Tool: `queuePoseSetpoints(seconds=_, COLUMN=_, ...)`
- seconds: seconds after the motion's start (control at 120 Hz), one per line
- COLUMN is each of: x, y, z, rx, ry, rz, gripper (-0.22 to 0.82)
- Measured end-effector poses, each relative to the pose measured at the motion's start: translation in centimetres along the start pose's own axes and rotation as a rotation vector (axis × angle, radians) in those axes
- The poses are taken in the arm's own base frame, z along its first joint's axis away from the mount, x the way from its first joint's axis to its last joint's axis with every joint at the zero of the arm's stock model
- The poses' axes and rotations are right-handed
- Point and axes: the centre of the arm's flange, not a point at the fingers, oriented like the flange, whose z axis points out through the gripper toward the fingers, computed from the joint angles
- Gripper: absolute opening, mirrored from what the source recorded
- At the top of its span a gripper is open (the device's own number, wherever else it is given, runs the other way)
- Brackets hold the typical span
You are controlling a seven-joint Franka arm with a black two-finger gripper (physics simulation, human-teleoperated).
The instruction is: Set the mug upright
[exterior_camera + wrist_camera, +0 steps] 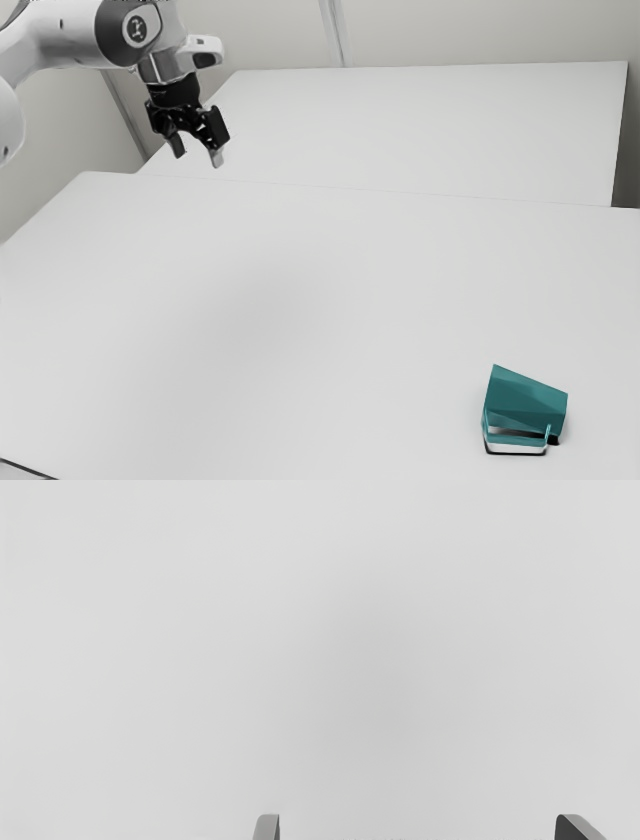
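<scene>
High over the table, toward the exterior view's upper left, my gripper (198,158) hangs open with its fingers pointing down. In the wrist view the gripper (417,827) has its two fingertips wide apart, and nothing is between them. A teal mug (524,403) lies tipped on its side near the exterior view's lower right, well away from the gripper. Its handle, low on the side facing the camera, is hard to make out.
The white table (300,300) spreads under the arm and the mug. Behind it is another white surface (430,125), with pale walls beyond. A dark thin line crosses the exterior view's lower left corner.
</scene>
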Motion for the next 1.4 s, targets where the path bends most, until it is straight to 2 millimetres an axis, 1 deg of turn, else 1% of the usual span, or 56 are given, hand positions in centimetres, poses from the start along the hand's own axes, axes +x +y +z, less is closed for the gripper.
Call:
queuePoseSetpoints(seconds=0.033, x=-0.2, y=-0.8, z=0.3, rx=0.003, ry=-0.003, rz=-0.014, gripper=0.60)
queuePoseSetpoints(seconds=0.075, x=-0.3, y=-1.4, z=0.4, rx=0.007, ry=-0.001, rz=-0.024, gripper=0.60)
queuePoseSetpoints(seconds=0.167, x=-0.4, y=-1.5, z=0.3, rx=0.013, ry=0.004, rz=-0.029, gripper=0.60)
queuePoseSetpoints(seconds=0.2, x=-0.4, y=-1.4, z=0.8, rx=0.011, ry=-0.002, rz=-0.030, gripper=0.60)
queuePoseSetpoints(seconds=0.233, x=-0.4, y=-1.3, z=1.6, rx=0.006, ry=-0.012, rz=-0.032, gripper=0.60)
queuePoseSetpoints(seconds=0.3, x=-1.0, y=-0.9, z=2.8, rx=-0.024, ry=-0.018, rz=-0.038, gripper=0.60)
queuePoseSetpoints(seconds=0.35, x=-1.9, y=-0.6, z=4.4, rx=-0.051, ry=-0.024, rz=-0.045, gripper=0.60)
queuePoseSetpoints(seconds=0.392, x=-2.1, y=-0.4, z=6.0, rx=-0.075, ry=-0.020, rz=-0.054, gripper=0.60)
queuePoseSetpoints(seconds=0.45, x=-1.9, y=-0.1, z=8.0, rx=-0.117, ry=-0.001, rz=-0.070, gripper=0.60)
queuePoseSetpoints(seconds=0.55, x=-0.8, y=1.4, z=10.5, rx=-0.194, ry=0.046, rz=-0.098, gripper=0.60)
queuePoseSetpoints(seconds=0.617, x=0.6, y=3.0, z=12.1, rx=-0.236, ry=0.075, rz=-0.107, gripper=0.60)
queuePoseSetpoints(seconds=0.683, x=1.9, y=5.2, z=13.3, rx=-0.286, ry=0.097, rz=-0.110, gripper=0.60)
queuePoseSetpoints(seconds=0.783, x=3.5, y=8.7, z=14.5, rx=-0.347, ry=0.132, rz=-0.110, gripper=0.60)
queuePoseSetpoints(seconds=0.833, x=3.9, y=10.4, z=15.0, rx=-0.375, ry=0.146, rz=-0.112, gripper=0.60)
queuePoseSetpoints(seconds=0.883, x=3.4, y=11.6, z=16.2, rx=-0.398, ry=0.146, rz=-0.123, gripper=0.60)
queuePoseSetpoints(seconds=0.925, x=2.9, y=12.6, z=16.8, rx=-0.410, ry=0.151, rz=-0.127, gripper=0.60)
queuePoseSetpoints(seconds=1.033, x=1.4, y=14.7, z=18.8, rx=-0.430, ry=0.148, rz=-0.138, gripper=0.60)
queuePoseSetpoints(seconds=1.108, x=1.3, y=16.5, z=19.8, rx=-0.441, ry=0.150, rz=-0.133, gripper=0.60)
queuePoseSetpoints(seconds=1.192, x=1.4, y=19.9, z=20.7, rx=-0.458, ry=0.157, rz=-0.110, gripper=0.60)
queuePoseSetpoints(seconds=1.325, x=1.1, y=26.2, z=21.2, rx=-0.496, ry=0.176, rz=-0.067, gripper=0.60)
queuePoseSetpoints(seconds=1.358, x=1.0, y=27.2, z=21.3, rx=-0.505, ry=0.180, rz=-0.064, gripper=0.60)
queuePoseSetpoints(seconds=1.4, x=0.6, y=27.8, z=21.6, rx=-0.514, ry=0.180, rz=-0.070, gripper=0.60)
